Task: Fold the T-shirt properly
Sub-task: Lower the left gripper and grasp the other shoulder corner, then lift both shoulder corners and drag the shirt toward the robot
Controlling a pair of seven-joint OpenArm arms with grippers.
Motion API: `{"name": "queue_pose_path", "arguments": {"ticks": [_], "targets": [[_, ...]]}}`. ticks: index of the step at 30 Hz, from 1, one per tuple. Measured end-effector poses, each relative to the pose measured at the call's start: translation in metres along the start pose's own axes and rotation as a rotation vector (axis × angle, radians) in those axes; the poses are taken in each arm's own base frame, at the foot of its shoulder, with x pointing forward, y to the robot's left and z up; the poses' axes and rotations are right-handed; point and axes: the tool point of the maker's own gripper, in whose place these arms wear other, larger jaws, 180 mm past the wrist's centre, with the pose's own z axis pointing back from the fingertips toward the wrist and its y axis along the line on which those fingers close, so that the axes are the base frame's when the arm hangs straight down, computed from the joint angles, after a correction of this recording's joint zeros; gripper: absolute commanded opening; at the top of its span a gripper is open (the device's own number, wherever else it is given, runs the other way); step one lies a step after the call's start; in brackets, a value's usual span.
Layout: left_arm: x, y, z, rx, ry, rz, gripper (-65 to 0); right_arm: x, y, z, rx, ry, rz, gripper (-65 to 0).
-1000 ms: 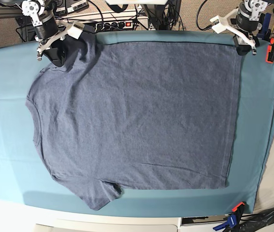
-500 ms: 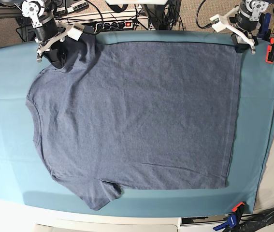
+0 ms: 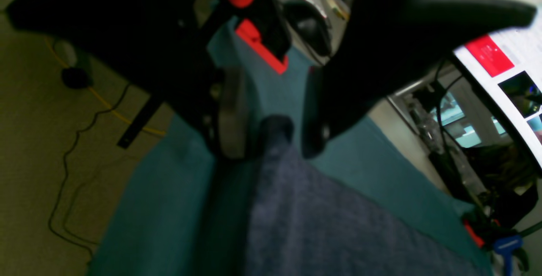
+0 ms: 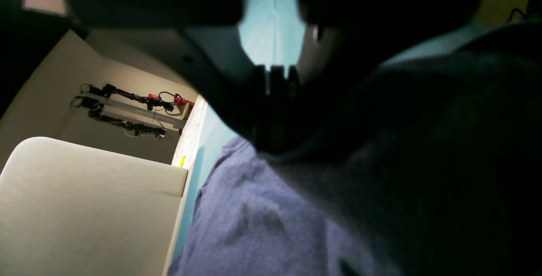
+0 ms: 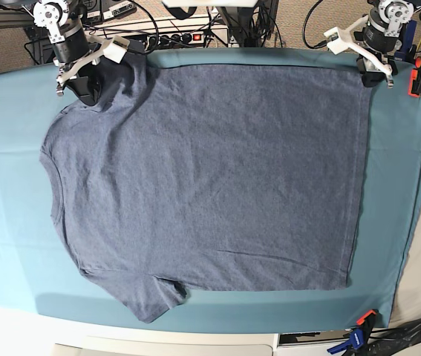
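The slate-blue T-shirt (image 5: 210, 170) lies spread flat on the teal table cloth (image 5: 10, 148), plain side up, neck to the left and hem to the right. My right gripper (image 5: 84, 83) is at the far-left sleeve, shut on bunched fabric there. In the right wrist view its fingertips (image 4: 273, 81) meet over the dark raised cloth of the T-shirt (image 4: 262, 225). My left gripper (image 5: 374, 74) is at the far-right hem corner. In the left wrist view its jaws stand apart, with the T-shirt (image 3: 317, 225) corner poking up between them under the left gripper (image 3: 273, 128).
A red-and-black clamp (image 5: 418, 76) grips the cloth edge just right of the left gripper, also seen as the red clamp (image 3: 258, 43). A blue-and-orange clamp (image 5: 359, 334) sits at the near-right corner. A power strip and cables (image 5: 188, 35) run behind the table.
The left gripper's jaws are still open around the hem corner, and the arm has shifted slightly. The right gripper stays put on the sleeve. The shirt lies as before.
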Motion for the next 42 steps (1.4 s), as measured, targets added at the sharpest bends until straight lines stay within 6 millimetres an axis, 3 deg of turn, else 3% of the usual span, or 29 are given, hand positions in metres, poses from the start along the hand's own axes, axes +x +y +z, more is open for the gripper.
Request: {"name": "queue_pose_path", "arguments": {"ticks": [8, 19, 27, 42], "targets": [[-0.002, -0.003, 0.0, -0.013, 0.005, 0.004, -65.0, 0.0, 0.0, 0.0, 0.0, 0.0, 0.0, -65.0], [0.01, 0.022, 0.005, 0.072, -0.013, 0.032, -65.0, -0.001, -0.002, 0.0, -0.007, 0.005, 0.014, -65.0], [0.001, 0.034, 0.005, 0.114, 0.035, 0.004, -65.0, -0.027, -0.021, -0.004, -0.061, 0.082, 0.026, -65.0], [-0.011, 0.032, 0.007, 0.109, 0.092, 0.001, -65.0, -0.029, 0.008, 0.014, 0.029, 0.109, 0.02, -65.0]]}}
